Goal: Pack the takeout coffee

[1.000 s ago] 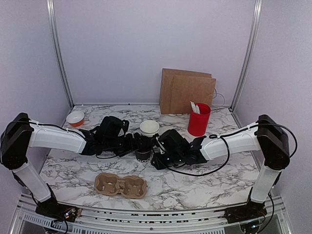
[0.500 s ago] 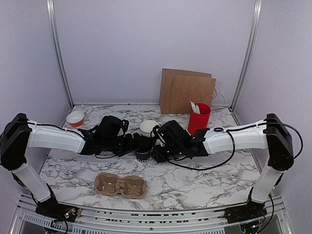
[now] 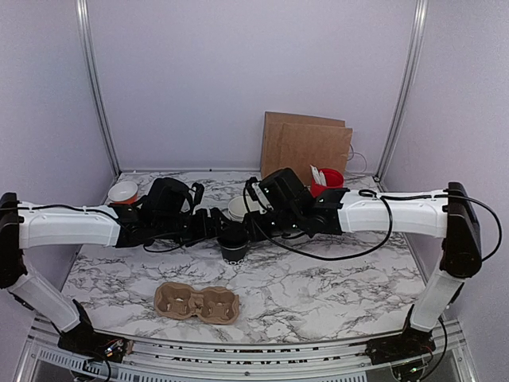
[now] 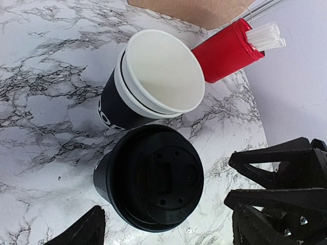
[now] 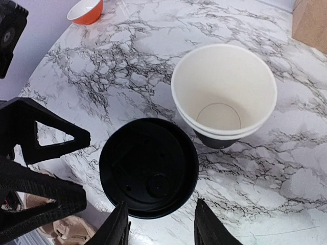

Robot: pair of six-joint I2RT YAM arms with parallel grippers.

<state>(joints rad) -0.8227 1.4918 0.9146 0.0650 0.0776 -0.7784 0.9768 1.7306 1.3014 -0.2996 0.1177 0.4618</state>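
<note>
A black paper cup (image 3: 234, 245) with a black round lid (image 4: 156, 179) pressed on its rim stands on the marble table. Just behind it is a stack of cream cups nested in a black one (image 3: 241, 208), also in the left wrist view (image 4: 159, 76) and the right wrist view (image 5: 224, 94). My left gripper (image 3: 215, 225) hovers open just left of and above the lidded cup, its fingers (image 4: 82, 232) wide apart and touching nothing. My right gripper (image 3: 254, 227) hovers open just right of and above it. Its fingertips (image 5: 118, 227) are spread over the near rim of the lid (image 5: 148, 166), and they hold nothing.
A brown pulp cup carrier (image 3: 196, 302) lies near the front edge. A red cup with white utensils (image 3: 326, 181) and a brown paper bag (image 3: 306, 150) stand at the back right. An orange-and-white bowl (image 3: 123, 192) sits back left. The two grippers are close together.
Both arms have risen and drawn back from the lidded cup. The right gripper's fingers have spread a little wider. The lid stays on the black cup.
</note>
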